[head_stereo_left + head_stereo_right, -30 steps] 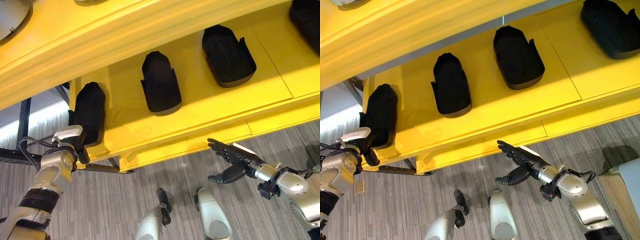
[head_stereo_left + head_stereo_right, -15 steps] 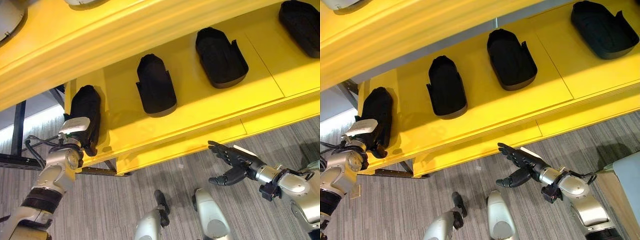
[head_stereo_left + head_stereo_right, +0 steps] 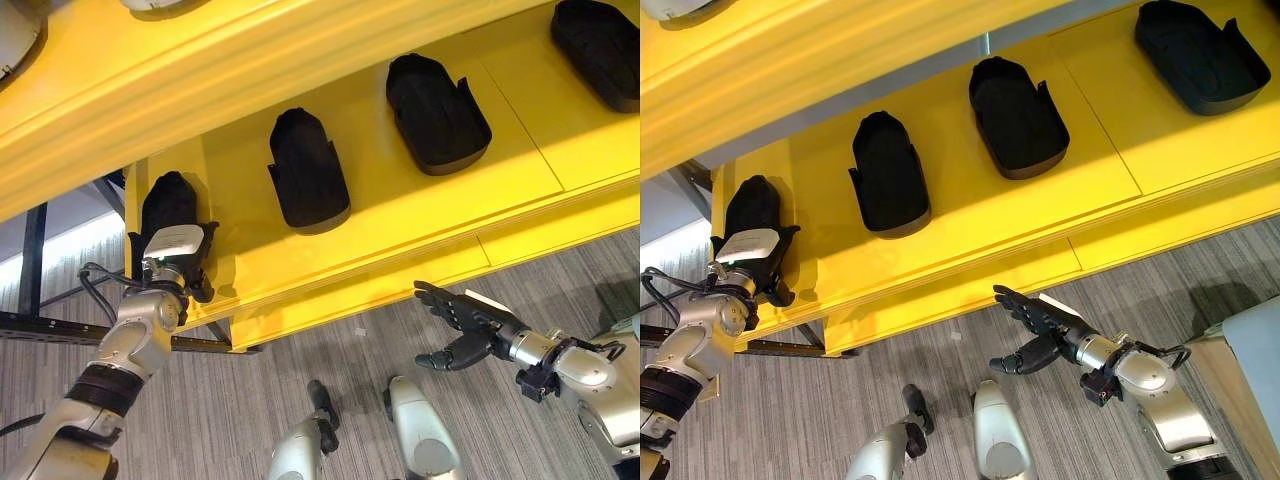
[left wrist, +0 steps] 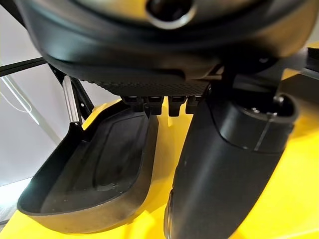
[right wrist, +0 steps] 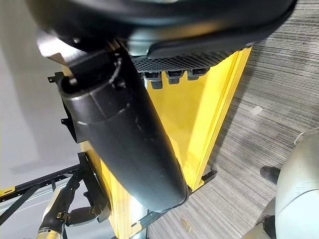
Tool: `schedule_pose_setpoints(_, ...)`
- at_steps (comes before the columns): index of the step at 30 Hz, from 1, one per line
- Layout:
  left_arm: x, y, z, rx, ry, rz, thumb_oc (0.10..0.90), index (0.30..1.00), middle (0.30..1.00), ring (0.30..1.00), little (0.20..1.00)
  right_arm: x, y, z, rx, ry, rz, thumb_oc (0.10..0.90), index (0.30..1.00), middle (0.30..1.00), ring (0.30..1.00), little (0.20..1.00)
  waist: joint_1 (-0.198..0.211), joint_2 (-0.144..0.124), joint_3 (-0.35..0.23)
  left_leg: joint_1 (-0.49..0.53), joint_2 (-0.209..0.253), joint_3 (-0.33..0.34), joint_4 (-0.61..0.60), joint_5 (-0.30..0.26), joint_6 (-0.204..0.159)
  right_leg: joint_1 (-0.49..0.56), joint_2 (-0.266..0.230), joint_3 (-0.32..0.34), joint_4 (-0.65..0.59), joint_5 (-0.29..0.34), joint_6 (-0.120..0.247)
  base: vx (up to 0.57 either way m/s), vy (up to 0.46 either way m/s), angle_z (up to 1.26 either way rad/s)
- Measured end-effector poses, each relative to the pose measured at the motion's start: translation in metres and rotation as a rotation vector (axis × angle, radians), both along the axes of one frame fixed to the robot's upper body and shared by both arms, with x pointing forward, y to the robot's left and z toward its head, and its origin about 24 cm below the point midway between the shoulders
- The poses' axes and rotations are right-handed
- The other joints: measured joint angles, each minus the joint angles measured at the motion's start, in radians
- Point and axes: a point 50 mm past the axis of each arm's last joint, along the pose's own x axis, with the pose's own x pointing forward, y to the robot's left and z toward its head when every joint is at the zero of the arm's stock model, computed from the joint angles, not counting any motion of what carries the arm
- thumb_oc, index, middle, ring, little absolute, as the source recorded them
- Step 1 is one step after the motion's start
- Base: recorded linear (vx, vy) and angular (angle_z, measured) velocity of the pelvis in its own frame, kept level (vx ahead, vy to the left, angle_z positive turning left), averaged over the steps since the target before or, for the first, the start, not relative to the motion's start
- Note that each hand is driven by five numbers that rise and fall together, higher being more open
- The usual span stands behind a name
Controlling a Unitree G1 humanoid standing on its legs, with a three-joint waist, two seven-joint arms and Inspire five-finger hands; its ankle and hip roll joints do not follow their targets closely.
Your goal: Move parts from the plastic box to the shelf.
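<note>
A black tray-shaped part (image 3: pixel 168 200) lies at the left end of the yellow shelf (image 3: pixel 400 230), its near end at the shelf's front edge. My left hand (image 3: pixel 172 248) is open over that near end, with the white-covered thumb on top. The left wrist view shows the part (image 4: pixel 89 174) just past the fingers, beside the thumb (image 4: pixel 234 174). My right hand (image 3: pixel 468 325) hangs open and empty below the shelf's front edge, fingers spread. Its straight thumb (image 5: pixel 124 134) shows in the right wrist view.
Three more black parts (image 3: pixel 308 170) (image 3: pixel 437 100) (image 3: pixel 598 50) lie in a row along the shelf to the right. A thick yellow upper shelf beam (image 3: pixel 200 90) overhangs them. A black metal frame (image 3: pixel 30 260) stands at the left. A pale box corner (image 3: pixel 1262 350) shows at lower right.
My left hand has moved right, over the near end of the black part at the shelf's left end. The camera has shifted a little. The right hand has stayed where it was.
</note>
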Motion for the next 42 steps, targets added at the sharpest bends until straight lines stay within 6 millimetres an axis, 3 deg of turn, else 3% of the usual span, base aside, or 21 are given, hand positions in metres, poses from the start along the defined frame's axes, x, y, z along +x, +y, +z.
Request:
schedule_pose_setpoints(3, 0.000, 0.000, 0.002, 0.014, -0.046, 0.002, 0.900, 1.000, 1.000, 1.000, 1.000, 0.000, 0.000, 0.000, 0.001, 0.001, 0.000, 0.900, 1.000, 1.000, 1.000, 1.000, 0.002, -0.006, 0.001, 0.000, 0.001, -0.001, 0.000, 0.000, 0.000, 0.000, 0.001, -0.002, 0.000, 0.001, -0.001, -0.02, -0.043, 0.01)
schedule_pose_setpoints(5, -0.002, 0.002, 0.008, 0.039, -0.168, 0.001, 0.900, 1.000, 1.000, 1.000, 1.000, 0.000, 0.001, -0.001, 0.008, -0.001, -0.002, 0.900, 1.000, 1.000, 1.000, 1.000, 0.005, -0.012, 0.001, -0.001, 0.002, -0.002, 0.000, 0.000, 0.000, 0.001, 0.001, -0.003, 0.000, 0.001, -0.002, -0.01, -0.047, 0.01)
schedule_pose_setpoints(13, -0.029, 0.013, 0.068, 0.031, -0.674, -0.043, 0.900, 1.000, 1.000, 1.000, 1.000, -0.009, 0.004, -0.012, 0.039, 0.003, -0.020, 0.900, 1.000, 1.000, 1.000, 1.000, 0.033, -0.026, 0.003, -0.002, 0.004, -0.025, 0.007, 0.000, -0.001, 0.013, 0.001, -0.023, -0.004, -0.001, -0.004, -0.01, -0.066, 0.06)
schedule_pose_setpoints(19, -0.048, 0.011, 0.050, -0.027, -0.602, -0.104, 0.900, 1.000, 1.000, 1.000, 1.000, -0.009, 0.006, -0.014, 0.059, -0.015, -0.062, 0.900, 1.000, 1.000, 1.000, 1.000, 0.064, -0.036, 0.004, -0.026, 0.013, -0.049, 0.018, -0.004, 0.002, 0.009, 0.007, -0.040, -0.014, -0.002, -0.006, -0.03, -0.099, 0.09)
schedule_pose_setpoints(24, -0.052, -0.007, 0.050, -0.063, -0.556, -0.239, 0.900, 1.000, 1.000, 1.000, 1.000, -0.013, 0.014, -0.022, 0.125, -0.021, -0.097, 0.900, 1.000, 1.000, 1.000, 1.000, 0.103, -0.076, 0.014, -0.039, 0.021, -0.065, 0.021, -0.004, -0.001, 0.016, 0.012, -0.060, -0.039, 0.011, -0.019, -0.04, -0.069, 0.08)
schedule_pose_setpoints(29, -0.057, -0.012, 0.043, -0.072, -0.471, -0.289, 0.900, 1.000, 1.000, 1.000, 1.000, -0.012, 0.018, -0.022, 0.142, -0.037, -0.102, 0.900, 1.000, 1.000, 1.000, 1.000, 0.113, -0.075, 0.014, -0.041, 0.020, -0.061, 0.019, -0.004, -0.006, 0.019, 0.012, -0.059, -0.050, 0.014, -0.016, -0.02, -0.009, 0.00)
schedule_pose_setpoints(32, -0.062, -0.008, 0.030, -0.068, -0.397, -0.277, 0.900, 1.000, 1.000, 1.000, 1.000, -0.012, 0.018, -0.022, 0.140, -0.040, -0.111, 0.900, 1.000, 1.000, 1.000, 1.000, 0.117, -0.072, 0.016, -0.044, 0.020, -0.061, 0.019, -0.008, -0.005, 0.019, 0.012, -0.059, -0.056, 0.014, -0.015, 0.00, 0.000, 0.00)
schedule_pose_setpoints(37, -0.063, -0.003, 0.027, -0.027, -0.389, -0.241, 0.900, 1.000, 1.000, 1.000, 1.000, -0.010, 0.018, -0.020, 0.142, -0.057, -0.106, 0.900, 1.000, 1.000, 1.000, 1.000, 0.120, -0.063, 0.020, -0.043, 0.019, -0.063, 0.020, -0.008, -0.005, 0.021, 0.010, -0.058, -0.057, 0.014, -0.014, 0.00, 0.000, 0.00)
schedule_pose_setpoints(42, -0.051, 0.030, 0.031, 0.090, -0.408, -0.085, 0.900, 1.000, 1.000, 1.000, 1.000, -0.009, 0.020, -0.019, 0.134, -0.061, -0.089, 0.900, 1.000, 1.000, 1.000, 1.000, 0.109, -0.060, 0.022, -0.043, 0.022, -0.059, 0.023, -0.008, -0.005, 0.019, 0.013, -0.058, -0.053, 0.014, -0.015, 0.01, -0.013, -0.02)
